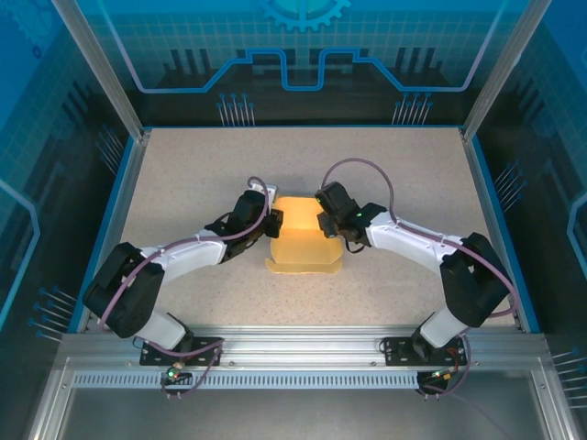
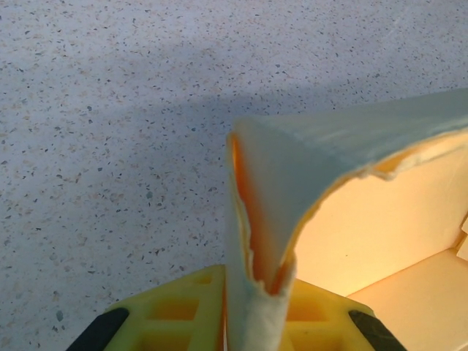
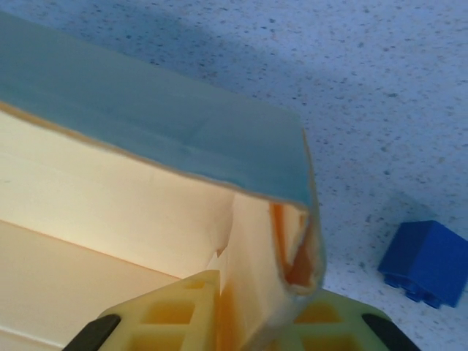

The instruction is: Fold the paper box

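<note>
Count: one paper box (image 1: 304,234), two arms, two pincers, one small blue block (image 3: 428,263).

Position: the pale yellow box sits about the middle of the speckled surface (image 1: 183,183), well apart from all four edges. It is partly formed. Its top is open, the side walls stand up, and a flap lies flat towards the near edge with angled corners.

Left pincer (image 1: 272,223): at the box's left wall. In the left wrist view the two yellow fingers (image 2: 183,311) sit either side of a doubled-over strip of card, and the card fills the gap between them. The pincer is nearly closed and clamped on that wall.

Right pincer (image 1: 328,223): at the box's right wall, facing the left one across the box. In the right wrist view its fingers flank the folded wall end closely, with card pressed between them. It reads as closed onto the box wall.

Blue block: on the surface near the box's right end, not touching the box or the pincer.
</note>
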You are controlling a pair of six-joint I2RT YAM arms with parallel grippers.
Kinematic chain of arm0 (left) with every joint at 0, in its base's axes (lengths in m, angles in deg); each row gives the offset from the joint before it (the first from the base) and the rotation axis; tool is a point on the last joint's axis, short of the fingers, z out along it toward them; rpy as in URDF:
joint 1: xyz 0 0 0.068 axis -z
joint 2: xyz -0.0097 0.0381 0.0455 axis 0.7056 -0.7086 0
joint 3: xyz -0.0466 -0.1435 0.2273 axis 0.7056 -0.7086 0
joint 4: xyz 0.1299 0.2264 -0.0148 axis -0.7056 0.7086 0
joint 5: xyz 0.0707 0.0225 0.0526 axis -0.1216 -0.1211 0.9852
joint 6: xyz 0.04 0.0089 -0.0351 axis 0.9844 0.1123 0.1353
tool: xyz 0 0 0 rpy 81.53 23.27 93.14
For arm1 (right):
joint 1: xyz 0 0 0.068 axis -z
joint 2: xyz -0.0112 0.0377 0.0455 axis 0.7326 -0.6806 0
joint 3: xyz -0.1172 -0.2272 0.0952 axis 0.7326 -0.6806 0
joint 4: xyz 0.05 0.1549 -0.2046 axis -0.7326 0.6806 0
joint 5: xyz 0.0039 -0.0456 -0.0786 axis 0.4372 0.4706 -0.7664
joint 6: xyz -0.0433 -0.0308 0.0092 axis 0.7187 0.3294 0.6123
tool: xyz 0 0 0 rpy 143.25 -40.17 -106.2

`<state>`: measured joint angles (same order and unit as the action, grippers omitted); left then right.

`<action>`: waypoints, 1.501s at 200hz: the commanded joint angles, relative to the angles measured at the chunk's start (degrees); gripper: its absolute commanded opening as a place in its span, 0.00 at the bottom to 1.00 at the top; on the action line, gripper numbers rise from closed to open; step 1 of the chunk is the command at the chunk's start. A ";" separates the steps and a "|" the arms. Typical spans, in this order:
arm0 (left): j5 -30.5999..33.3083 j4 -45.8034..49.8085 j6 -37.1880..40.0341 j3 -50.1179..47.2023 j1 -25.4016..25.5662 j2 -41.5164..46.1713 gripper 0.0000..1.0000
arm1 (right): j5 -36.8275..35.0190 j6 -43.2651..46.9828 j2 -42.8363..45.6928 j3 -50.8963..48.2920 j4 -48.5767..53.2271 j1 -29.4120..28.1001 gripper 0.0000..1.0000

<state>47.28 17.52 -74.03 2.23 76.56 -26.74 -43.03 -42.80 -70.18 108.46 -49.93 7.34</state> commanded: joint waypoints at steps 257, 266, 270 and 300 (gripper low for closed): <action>-0.33 -0.18 0.17 1.00 0.22 1.62 0.15 | 9.31 -2.52 6.06 6.12 6.95 0.86 0.63; -0.42 0.07 0.29 1.07 0.19 1.62 0.15 | 11.00 -2.40 7.31 5.86 6.38 0.96 0.64; -0.44 0.17 0.42 1.21 0.24 1.57 0.15 | 11.69 -2.31 7.98 5.78 6.17 1.01 0.64; -1.31 2.78 1.43 2.18 0.09 0.93 0.16 | 13.32 -0.02 12.40 5.94 6.83 1.51 0.67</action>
<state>46.73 17.98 -73.79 2.23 76.93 -26.74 -33.68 -44.85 -62.27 114.66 -42.56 7.93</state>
